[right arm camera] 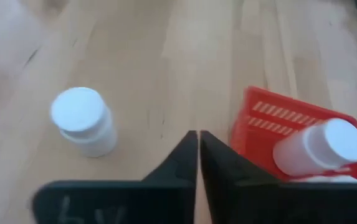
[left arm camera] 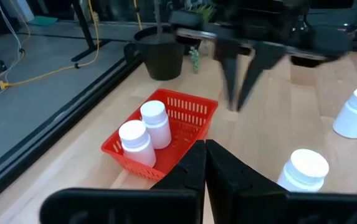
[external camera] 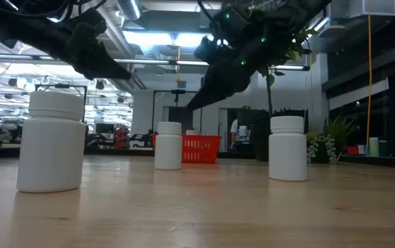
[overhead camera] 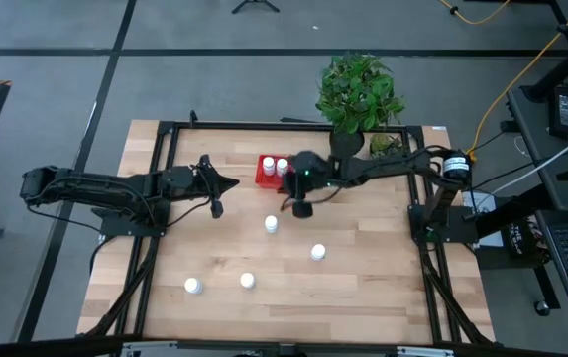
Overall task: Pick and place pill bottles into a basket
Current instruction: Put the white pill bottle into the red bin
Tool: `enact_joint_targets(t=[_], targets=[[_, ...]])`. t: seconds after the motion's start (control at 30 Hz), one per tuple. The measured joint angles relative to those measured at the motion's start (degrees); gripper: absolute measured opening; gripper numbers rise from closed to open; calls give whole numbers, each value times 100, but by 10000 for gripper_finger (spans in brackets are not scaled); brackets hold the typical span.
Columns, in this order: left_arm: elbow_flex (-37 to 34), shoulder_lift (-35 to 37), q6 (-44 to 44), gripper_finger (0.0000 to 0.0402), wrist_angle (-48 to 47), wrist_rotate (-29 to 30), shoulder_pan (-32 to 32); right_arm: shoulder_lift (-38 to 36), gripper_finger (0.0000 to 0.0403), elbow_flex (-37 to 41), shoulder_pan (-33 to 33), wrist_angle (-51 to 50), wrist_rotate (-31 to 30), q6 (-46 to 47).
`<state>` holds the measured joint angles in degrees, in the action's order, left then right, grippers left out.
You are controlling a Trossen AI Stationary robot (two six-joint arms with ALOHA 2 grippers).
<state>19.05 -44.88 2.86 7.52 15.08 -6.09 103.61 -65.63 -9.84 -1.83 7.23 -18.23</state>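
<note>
The red basket (overhead camera: 261,179) stands at the far middle of the table with two white pill bottles (overhead camera: 268,164) (overhead camera: 283,165) upright inside. Several more bottles stand on the table: one (overhead camera: 270,225) near the middle, one (overhead camera: 317,252) to its right, and two (overhead camera: 247,281) (overhead camera: 193,286) near the front. My right gripper (overhead camera: 301,208) is shut and empty, just right of the basket and above the table. In its wrist view (right arm camera: 198,140) the middle bottle (right arm camera: 81,121) and the basket (right arm camera: 271,112) show. My left gripper (overhead camera: 219,194) is shut and empty, left of the basket (left arm camera: 190,109).
A dark pot with a green plant (overhead camera: 356,94) stands at the far edge, to the right of the basket. A black metal frame (overhead camera: 165,129) runs around the tabletop. Bare wood lies between the basket and the loose bottles.
</note>
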Motion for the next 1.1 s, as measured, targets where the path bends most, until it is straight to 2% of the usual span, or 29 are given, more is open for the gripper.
enact_joint_targets(t=[0.17,0.4,0.73,0.9,1.1], targets=[[0,0,-133,3,200,-247,0,-42,15,0,500,-60,-559,73],[4,2,-683,6,626,-565,0,-564,7,0,1045,-767,-669,549],[4,2,-860,2,820,-559,0,-1179,3,-2,1800,-2706,-1045,1813],[4,2,-861,6,896,-533,0,-1438,6,-2,2347,-2954,-1346,2118],[4,2,-814,11,914,-513,0,-1810,6,340,2940,-3118,-2045,2873]])
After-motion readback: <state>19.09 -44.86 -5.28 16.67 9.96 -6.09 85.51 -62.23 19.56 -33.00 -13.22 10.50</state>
